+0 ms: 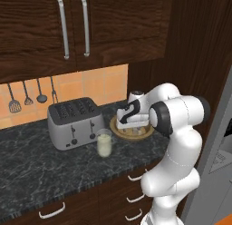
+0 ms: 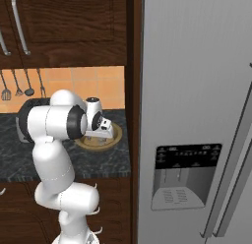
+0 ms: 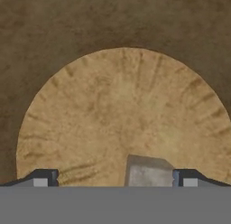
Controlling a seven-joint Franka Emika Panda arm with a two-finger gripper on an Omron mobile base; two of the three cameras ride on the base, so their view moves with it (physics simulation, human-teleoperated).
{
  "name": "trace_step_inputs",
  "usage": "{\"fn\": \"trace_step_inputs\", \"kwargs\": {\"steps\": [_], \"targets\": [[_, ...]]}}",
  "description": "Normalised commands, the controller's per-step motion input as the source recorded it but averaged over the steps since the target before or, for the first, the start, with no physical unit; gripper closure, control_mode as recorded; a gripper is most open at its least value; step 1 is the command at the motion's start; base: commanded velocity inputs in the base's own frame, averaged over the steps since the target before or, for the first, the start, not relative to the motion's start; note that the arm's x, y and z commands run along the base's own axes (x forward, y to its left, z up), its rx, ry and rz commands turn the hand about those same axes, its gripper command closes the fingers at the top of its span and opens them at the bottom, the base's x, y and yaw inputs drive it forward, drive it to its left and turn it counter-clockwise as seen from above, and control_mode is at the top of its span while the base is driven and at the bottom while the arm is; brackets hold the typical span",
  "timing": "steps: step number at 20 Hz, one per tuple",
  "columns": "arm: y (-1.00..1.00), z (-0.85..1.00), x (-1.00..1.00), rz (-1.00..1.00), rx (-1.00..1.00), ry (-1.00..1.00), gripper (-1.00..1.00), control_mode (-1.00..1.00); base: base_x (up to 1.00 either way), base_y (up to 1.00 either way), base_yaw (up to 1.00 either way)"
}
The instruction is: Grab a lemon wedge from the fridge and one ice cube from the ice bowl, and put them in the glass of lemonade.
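Note:
The tan wooden ice bowl (image 1: 144, 134) (image 2: 112, 140) (image 3: 122, 114) sits on the dark counter, right of the glass of lemonade (image 1: 104, 144). My gripper (image 1: 130, 127) (image 2: 101, 135) (image 3: 115, 179) is lowered into the bowl, pointing down, and stands open. A pale grey ice cube (image 3: 149, 171) lies on the bowl's floor between the fingertips, close to the right one and touching neither that I can tell. The light-grey fridge (image 2: 197, 90) (image 1: 217, 142) stands to the right with its doors shut. The lemon wedge is out of view.
A grey toaster (image 1: 74, 122) stands left of the glass. Dark wall cabinets (image 1: 72, 29) hang above, and utensils (image 1: 27, 99) hang on the orange tile wall. A dark wooden panel (image 2: 133, 66) separates counter and fridge. Drawers (image 1: 131, 192) run below the counter edge.

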Motion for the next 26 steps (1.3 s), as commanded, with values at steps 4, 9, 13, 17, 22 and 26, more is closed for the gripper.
{"fn": "trace_step_inputs", "kwargs": {"steps": [4, 9, 13, 17, 22, 26], "targets": [[0.00, 0.00, 0.00, 0.00, 0.00, 0.00, 1.00, -1.00, 0.00, 0.00, 0.00], [0.00, 0.00, 0.00, 0.00, 0.00, 0.00, 1.00, -1.00, 0.00, 0.00, 0.00], [0.00, 0.00, 0.00, 0.00, 0.00, 0.00, 1.00, -1.00, 0.00, 0.00, 0.00], [0.00, 0.05, 0.00, 0.00, 0.00, 0.00, 1.00, -1.00, 0.00, 0.00, 0.00], [0.04, 0.68, -0.09, 0.00, 0.00, 0.00, 1.00, -1.00, 0.00, 0.00, 0.00], [0.05, 0.70, -0.05, 0.00, 0.02, -0.04, 1.00, -1.00, 0.00, 0.00, 0.00]]}}
